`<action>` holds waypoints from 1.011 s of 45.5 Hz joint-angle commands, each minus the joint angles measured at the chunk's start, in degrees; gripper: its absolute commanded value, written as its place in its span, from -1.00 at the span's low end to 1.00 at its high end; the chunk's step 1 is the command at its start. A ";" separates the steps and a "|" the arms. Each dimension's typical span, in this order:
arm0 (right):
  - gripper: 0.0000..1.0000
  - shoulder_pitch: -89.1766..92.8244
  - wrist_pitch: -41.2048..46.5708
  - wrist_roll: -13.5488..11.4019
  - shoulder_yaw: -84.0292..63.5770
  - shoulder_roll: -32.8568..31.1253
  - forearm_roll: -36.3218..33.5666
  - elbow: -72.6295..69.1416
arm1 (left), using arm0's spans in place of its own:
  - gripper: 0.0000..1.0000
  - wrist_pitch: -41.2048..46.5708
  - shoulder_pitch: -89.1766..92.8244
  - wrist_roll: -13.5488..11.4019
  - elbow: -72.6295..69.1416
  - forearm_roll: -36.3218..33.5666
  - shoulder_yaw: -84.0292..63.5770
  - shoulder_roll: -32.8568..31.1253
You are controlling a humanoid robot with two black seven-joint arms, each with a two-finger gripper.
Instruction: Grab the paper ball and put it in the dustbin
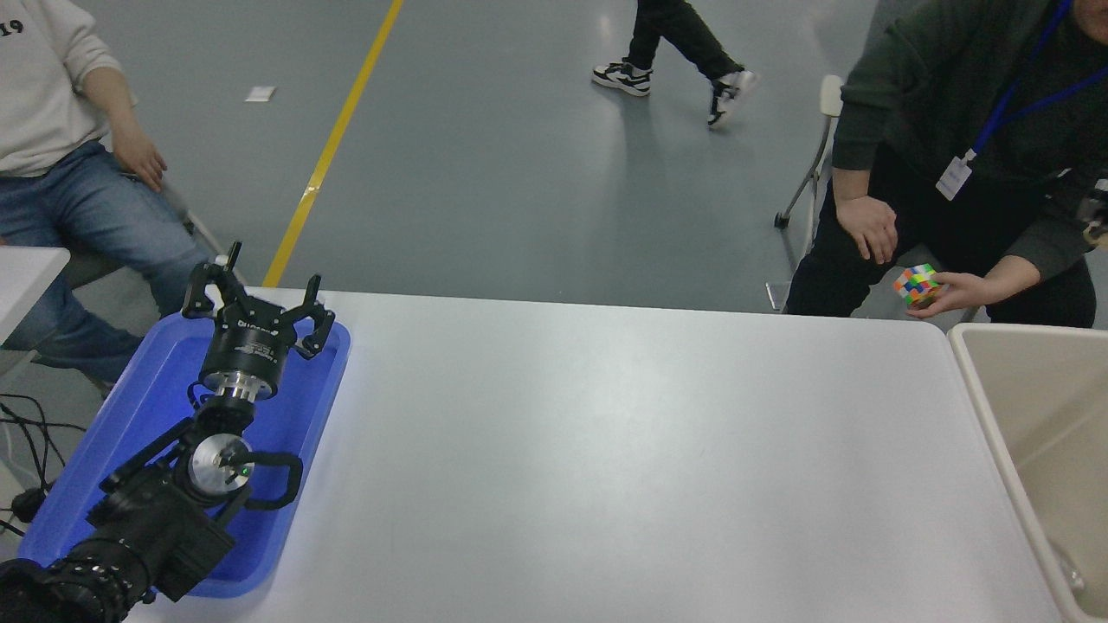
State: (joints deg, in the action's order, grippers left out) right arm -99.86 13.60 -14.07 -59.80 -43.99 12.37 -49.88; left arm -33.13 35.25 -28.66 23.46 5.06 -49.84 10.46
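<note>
The beige dustbin (982, 389) stands at the table's right end, cut off by the picture's edge. Only a sliver of my right gripper (1099, 208) shows at the right edge, high above the bin's far side and in front of a person's dark sleeve. A tiny tan patch (1094, 231) sits at its lower side, too small to tell whether it is the paper ball. My left gripper (260, 290) is parked open and empty over the blue tray (130, 415) at the lower left.
A person seated at the far right holds a multicoloured puzzle cube (917, 284) just beyond the table's corner. Another person sits at the far left, and someone walks across the floor at the top. Cables hang at the left edge.
</note>
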 commanded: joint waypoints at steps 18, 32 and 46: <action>-1.00 43.42 -25.64 0.10 20.78 8.22 -8.15 30.10 | 1.00 0.00 -0.01 0.00 0.00 0.03 0.00 0.00; -1.00 55.90 -26.08 0.18 27.10 12.79 -8.59 36.96 | 1.00 0.00 -0.01 0.00 0.00 -0.05 0.00 0.00; -1.00 61.53 -26.17 0.18 31.94 16.48 -8.50 39.42 | 1.00 0.00 -0.01 0.00 0.00 0.03 0.00 0.00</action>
State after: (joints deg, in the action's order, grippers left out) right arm -43.50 -12.05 -13.92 -31.90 -30.25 4.06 -12.81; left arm -33.13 35.24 -28.65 23.47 5.07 -49.83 10.46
